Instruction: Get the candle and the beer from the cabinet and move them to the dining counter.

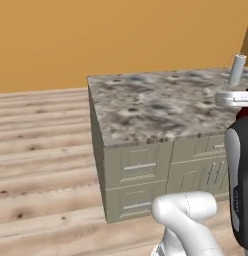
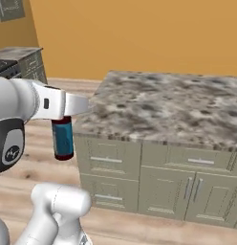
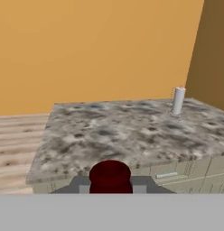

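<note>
One beer (image 2: 63, 139) hangs below the gripper (image 3: 110, 189), whose fingers are clamped on its neck, just beside the counter (image 2: 163, 107) edge.

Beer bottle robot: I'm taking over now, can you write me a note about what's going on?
Gripper: shut on the beer, held up in the air beside the dining counter, short of its edge.
A tall white candle stands at the counter's far corner.
Done: beer picked up and carried here.
Left: set the beer on the marble top. The candle is there already, so that needs no fetching.
</note>
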Available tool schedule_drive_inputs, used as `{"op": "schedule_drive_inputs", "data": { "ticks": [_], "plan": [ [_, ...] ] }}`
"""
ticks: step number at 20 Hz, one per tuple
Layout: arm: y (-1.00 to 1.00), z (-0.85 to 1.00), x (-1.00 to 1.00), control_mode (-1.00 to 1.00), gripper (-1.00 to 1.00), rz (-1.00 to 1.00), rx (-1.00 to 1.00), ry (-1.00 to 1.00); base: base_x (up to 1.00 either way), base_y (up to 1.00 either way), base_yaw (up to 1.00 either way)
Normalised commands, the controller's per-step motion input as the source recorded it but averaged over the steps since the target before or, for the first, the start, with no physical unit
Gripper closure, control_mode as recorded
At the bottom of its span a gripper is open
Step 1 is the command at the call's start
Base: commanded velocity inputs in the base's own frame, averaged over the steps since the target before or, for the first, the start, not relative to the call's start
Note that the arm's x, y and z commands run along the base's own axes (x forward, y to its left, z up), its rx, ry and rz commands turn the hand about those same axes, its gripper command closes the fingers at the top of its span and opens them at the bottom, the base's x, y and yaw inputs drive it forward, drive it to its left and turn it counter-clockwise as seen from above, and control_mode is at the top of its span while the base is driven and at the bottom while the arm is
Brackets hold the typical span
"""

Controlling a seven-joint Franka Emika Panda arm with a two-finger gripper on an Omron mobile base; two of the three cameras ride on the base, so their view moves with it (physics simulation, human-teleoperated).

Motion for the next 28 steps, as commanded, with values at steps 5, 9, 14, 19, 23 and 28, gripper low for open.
{"op": "schedule_drive_inputs", "data": {
  "ticks": [5, 9, 14, 19, 23, 28],
  "plan": [
    [0.0, 0.0, 0.0, 1.0, 1.0, 0.0, 0.0, 0.0, 0.59, 1.0, 0.07],
    [0.0, 0.0, 0.0, 1.0, 1.0, 0.0, 0.0, 0.0, 0.02, 1.0, 0.17],
    [0.0, 0.0, 0.0, 1.0, 1.0, 0.0, 0.0, 0.0, 0.01, 1.0, 0.14],
    [0.0, 0.0, 0.0, 1.0, 1.0, 0.0, 0.0, 0.0, 0.29, 1.0, 0.09],
    [0.0, 0.0, 0.0, 1.0, 1.0, 0.0, 0.0, 0.0, 0.68, 1.0, 0.01],
    [0.0, 0.0, 0.0, 1.0, 1.0, 0.0, 0.0, 0.0, 0.9, 0.95, -0.02]
  ]
}}
